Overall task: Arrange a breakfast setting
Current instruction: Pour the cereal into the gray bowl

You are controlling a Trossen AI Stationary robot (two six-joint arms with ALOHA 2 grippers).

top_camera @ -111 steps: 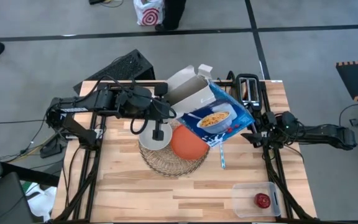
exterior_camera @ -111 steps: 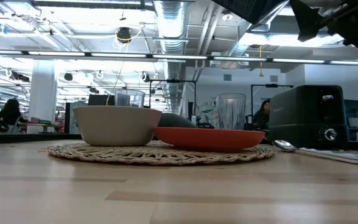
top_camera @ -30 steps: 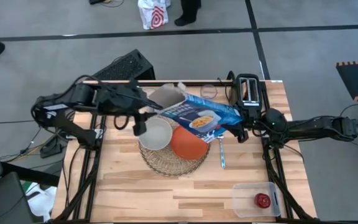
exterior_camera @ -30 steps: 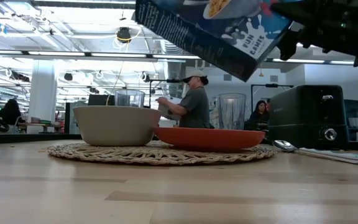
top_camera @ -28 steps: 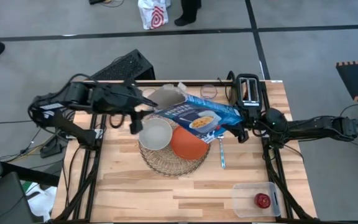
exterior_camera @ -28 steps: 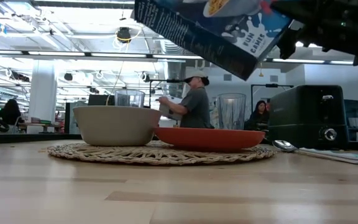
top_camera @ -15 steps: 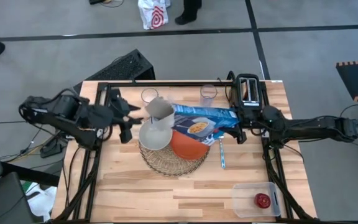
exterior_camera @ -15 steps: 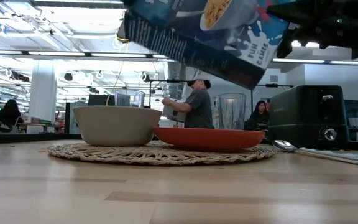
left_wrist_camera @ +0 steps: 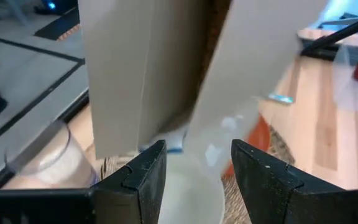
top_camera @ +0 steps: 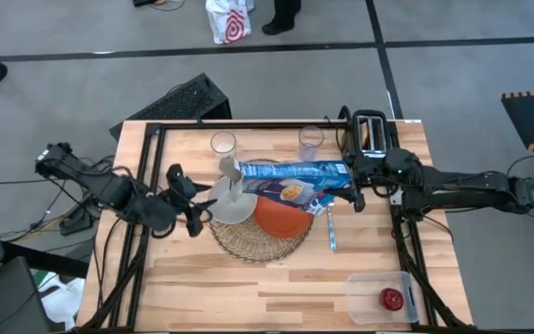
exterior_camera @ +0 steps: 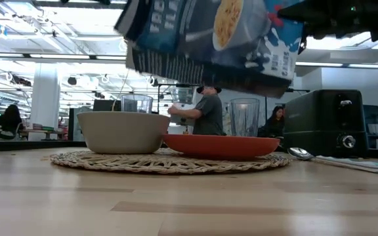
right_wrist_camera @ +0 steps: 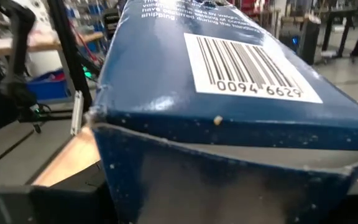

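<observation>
The blue-white cereal box (top_camera: 290, 174) hangs on its side above the grey bowl (top_camera: 233, 208) and orange plate (top_camera: 281, 216), which sit on the round wicker mat (top_camera: 258, 239). Its open flaps (top_camera: 231, 173) are over the bowl. My right gripper (top_camera: 353, 191) is shut on the box's bottom end. My left gripper (top_camera: 193, 202) is open and empty, left of the bowl, facing the flaps (left_wrist_camera: 148, 68). The metal spoon (top_camera: 331, 232) lies right of the plate. Two clear glasses (top_camera: 222, 144) (top_camera: 311, 139) stand at the far edge. The red apple (top_camera: 392, 299) is in the tub. The bread is not in view. My right gripper holds the cereal box by its closed bottom end (top_camera: 343, 178), coming level from the table's right. The box fills the right wrist view (right_wrist_camera: 229, 124) and hides the fingers. The box lies about level on its side, lifted clear above the bowl and plate (exterior_camera: 209, 39).
A black toaster (top_camera: 371, 135) stands at the far right corner, close behind my right gripper. A clear plastic tub (top_camera: 381, 297) sits at the near right. A black frame rail runs along the far edge. A person walks in the room behind the table.
My left gripper has drawn back from the box's flaps toward the table's left and near edges. My right gripper has turned, rolling the box onto its side; the box's open end has come down toward level over the bowl.
</observation>
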